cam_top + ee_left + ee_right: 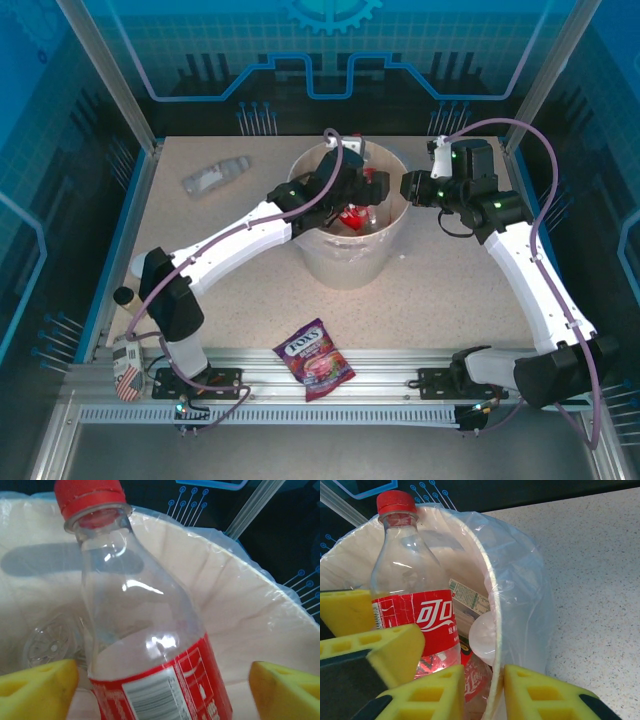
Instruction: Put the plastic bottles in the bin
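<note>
Left gripper [162, 682] inside the bin [345, 262], pads wide apart with a gap each side of the upright red-labelled bottle [150, 645] standing between them, red cap on; nothing gripped. Right gripper [496, 692] part open at the bin's right rim and liner; a plain bottle [50, 647] lies at the bin bottom; one clear bottle [215, 176] lies on the table [450, 290] at far left, well apart from the bin.

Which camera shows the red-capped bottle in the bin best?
The right wrist view: the red-capped bottle appears from cap down past its label, logo readable. The left wrist view is closer but cuts off the label; the top view catches small red patches of it inside the bin.
</note>
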{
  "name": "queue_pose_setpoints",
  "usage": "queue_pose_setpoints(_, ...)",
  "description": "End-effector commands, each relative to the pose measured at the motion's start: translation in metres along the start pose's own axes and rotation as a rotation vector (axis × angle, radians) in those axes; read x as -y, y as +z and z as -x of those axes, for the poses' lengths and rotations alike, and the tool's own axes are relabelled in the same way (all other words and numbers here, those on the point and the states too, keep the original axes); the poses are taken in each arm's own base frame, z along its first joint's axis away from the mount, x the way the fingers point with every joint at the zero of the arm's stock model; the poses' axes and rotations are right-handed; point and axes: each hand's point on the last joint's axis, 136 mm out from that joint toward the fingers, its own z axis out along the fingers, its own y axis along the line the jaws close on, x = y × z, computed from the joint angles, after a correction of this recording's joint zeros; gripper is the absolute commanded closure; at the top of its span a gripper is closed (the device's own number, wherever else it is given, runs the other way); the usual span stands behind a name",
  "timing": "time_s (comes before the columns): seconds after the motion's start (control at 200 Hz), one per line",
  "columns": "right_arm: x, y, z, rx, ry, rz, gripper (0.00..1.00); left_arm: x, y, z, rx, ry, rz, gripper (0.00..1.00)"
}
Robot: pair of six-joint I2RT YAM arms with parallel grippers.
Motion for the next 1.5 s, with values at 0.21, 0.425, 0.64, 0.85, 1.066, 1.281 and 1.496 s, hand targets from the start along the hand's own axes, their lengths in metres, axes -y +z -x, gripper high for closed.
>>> queue_pose_setpoints(0.21,-0.011,0.000,-0.005,-0.022,-0.040,0.031,0.72,-0.003,-0.068,0.082,0.149,0.094,-0.012,0.05)
queue_pose_setpoints(0.425,-0.014,-0.001,-0.003,-0.017,-0.040,0.040,0.72,-0.048,-0.083,0.095,0.158,0.039,0.049,0.12)
queue_pose_setpoints(0.64,-0.016,-0.004,0.000,-0.011,-0.043,0.044,0.72,-0.146,-0.096,0.110,0.154,-0.054,0.218,0.11)
queue_pose_setpoints(0.85,-0.014,-0.006,-0.002,-0.010,-0.048,0.038,0.72,-0.267,-0.092,0.108,0.096,-0.151,0.406,0.06)
queue_pose_setpoints(1.066,-0.012,-0.008,-0.004,-0.012,-0.048,0.030,0.72,-0.365,-0.048,0.091,-0.001,-0.279,0.432,0.01)
queue_pose_setpoints(1.281,-0.012,-0.007,-0.005,-0.022,-0.046,0.029,0.72,-0.429,0.022,0.056,-0.156,-0.342,0.367,0.01)
queue_pose_setpoints(1.496,-0.010,-0.010,-0.006,-0.019,-0.047,0.016,0.72,-0.468,0.055,0.025,-0.261,-0.225,0.472,0.01)
